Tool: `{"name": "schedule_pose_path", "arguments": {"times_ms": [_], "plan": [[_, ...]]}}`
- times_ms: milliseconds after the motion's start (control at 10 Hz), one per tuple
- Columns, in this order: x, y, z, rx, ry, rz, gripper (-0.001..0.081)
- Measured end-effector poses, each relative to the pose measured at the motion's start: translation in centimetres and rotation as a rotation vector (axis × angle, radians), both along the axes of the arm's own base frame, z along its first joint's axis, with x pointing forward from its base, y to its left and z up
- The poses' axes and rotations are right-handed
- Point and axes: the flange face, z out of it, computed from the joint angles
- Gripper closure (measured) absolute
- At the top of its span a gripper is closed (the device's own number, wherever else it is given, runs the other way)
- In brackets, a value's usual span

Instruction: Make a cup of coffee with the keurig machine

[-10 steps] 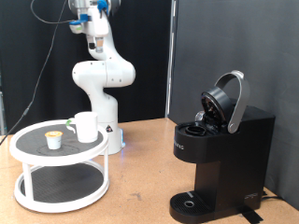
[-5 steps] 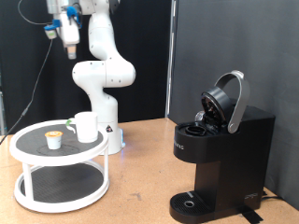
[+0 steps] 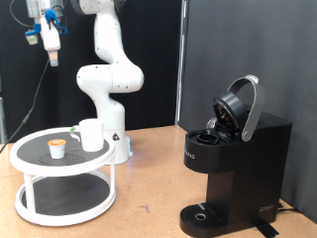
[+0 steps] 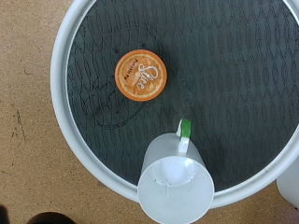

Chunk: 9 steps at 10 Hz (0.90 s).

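The white cup (image 3: 90, 134) stands on the top tier of a round white stand (image 3: 59, 167), next to a small pod with an orange top (image 3: 57, 148). My gripper (image 3: 51, 52) hangs high above the stand, at the exterior view's top left, holding nothing that shows. The wrist view looks straight down on the cup (image 4: 173, 191), the pod (image 4: 140, 74) and the stand's rim (image 4: 67, 121); no fingers show there. The black keurig machine (image 3: 233, 169) stands at the exterior view's right with its lid (image 3: 241, 105) raised open.
The stand has a black mat (image 4: 224, 65) on top and a lower tier (image 3: 61, 198). A small green thing (image 4: 185, 129) sits against the cup. The arm's white base (image 3: 111, 84) rises behind the stand. Bare brown tabletop (image 3: 149, 188) lies between stand and machine.
The arm has swung towards the exterior view's left, carrying the gripper from above the base to high over the stand. Cup, pod and machine have not moved.
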Motion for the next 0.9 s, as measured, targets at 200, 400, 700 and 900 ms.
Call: {"name": "schedule_pose_path", "arguments": {"times_ms": [200, 400, 700, 900], "plan": [[0.0, 0.1, -0.3, 0.005, 0.004, 0.001, 0.0072], [0.3, 0.3, -1.4, 0.005, 0.001, 0.003, 0.0072], [0.7, 0.5, -4.3, -0.026, -0.013, -0.012, 0.0072], [0.9, 0.4, -6.6, -0.055, -0.03, -0.027, 0.0072]]}}
